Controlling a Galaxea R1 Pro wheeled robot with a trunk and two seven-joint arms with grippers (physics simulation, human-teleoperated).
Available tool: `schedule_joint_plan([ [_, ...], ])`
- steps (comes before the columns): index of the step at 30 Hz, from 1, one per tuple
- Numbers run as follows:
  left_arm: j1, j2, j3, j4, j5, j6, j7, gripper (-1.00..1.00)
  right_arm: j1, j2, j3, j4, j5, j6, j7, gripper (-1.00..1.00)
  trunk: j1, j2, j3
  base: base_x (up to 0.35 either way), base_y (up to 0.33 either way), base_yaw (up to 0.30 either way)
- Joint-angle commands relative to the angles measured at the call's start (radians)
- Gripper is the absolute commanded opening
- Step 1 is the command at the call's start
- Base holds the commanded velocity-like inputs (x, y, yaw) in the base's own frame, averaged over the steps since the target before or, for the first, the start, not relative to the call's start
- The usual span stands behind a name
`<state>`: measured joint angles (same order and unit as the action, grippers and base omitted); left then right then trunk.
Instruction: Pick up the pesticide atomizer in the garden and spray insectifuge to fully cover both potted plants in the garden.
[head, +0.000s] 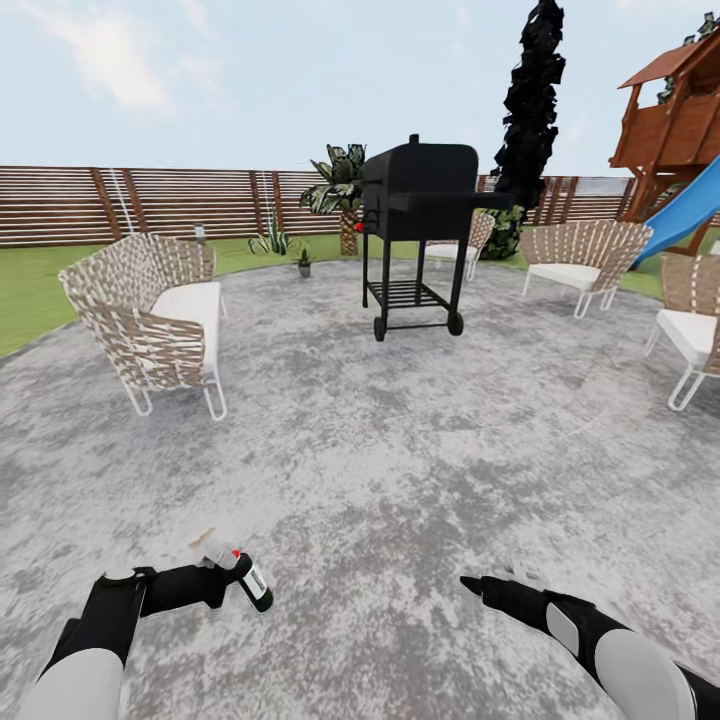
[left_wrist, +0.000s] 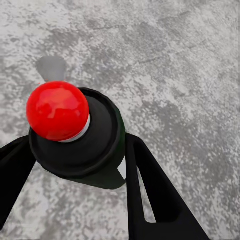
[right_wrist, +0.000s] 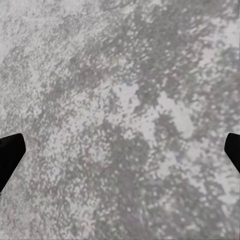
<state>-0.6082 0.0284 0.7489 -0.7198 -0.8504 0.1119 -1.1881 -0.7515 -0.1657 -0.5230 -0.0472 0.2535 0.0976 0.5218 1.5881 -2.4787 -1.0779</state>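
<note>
My left gripper (head: 232, 578) is shut on the pesticide atomizer (head: 253, 585), a slim black bottle with a white label, held low over the mottled grey paving (head: 400, 450). In the left wrist view its red top dot (left_wrist: 57, 110) and black body (left_wrist: 95, 145) sit between the two black fingers (left_wrist: 150, 195). My right gripper (head: 470, 583) hovers open over bare paving, its fingertips (right_wrist: 10, 152) wide apart with nothing between them. One small potted plant (head: 303, 262) stands far off at the paving's back edge. The second potted plant is out of view.
A black wheeled grill (head: 415, 215) stands mid-paving ahead. Woven chairs sit at the left (head: 150, 320), back right (head: 580, 255) and right edge (head: 695, 320). Behind are a striped agave (head: 272, 240), a palm (head: 340, 190), the slatted fence (head: 150, 200) and a playhouse slide (head: 690, 210).
</note>
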Motion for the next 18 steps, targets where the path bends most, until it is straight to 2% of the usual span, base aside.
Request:
schedule_joint_plan([
  [1, -0.001, -0.001, 0.004, -0.001, -0.004, 0.009, -0.005, -1.0, -0.001, 0.0, -0.008, -0.002, 0.007, 0.007, 0.004, 1.0, 0.0, 0.0, -0.001, 0.335, 0.0, 0.0],
  [18, -0.001, -0.001, 0.004, -0.001, -0.004, 0.009, -0.005, -1.0, -0.001, 0.0, -0.008, -0.002, 0.007, 0.007, 0.004, 1.0, 0.0, 0.0, -0.001, 0.335, 0.0, 0.0],
])
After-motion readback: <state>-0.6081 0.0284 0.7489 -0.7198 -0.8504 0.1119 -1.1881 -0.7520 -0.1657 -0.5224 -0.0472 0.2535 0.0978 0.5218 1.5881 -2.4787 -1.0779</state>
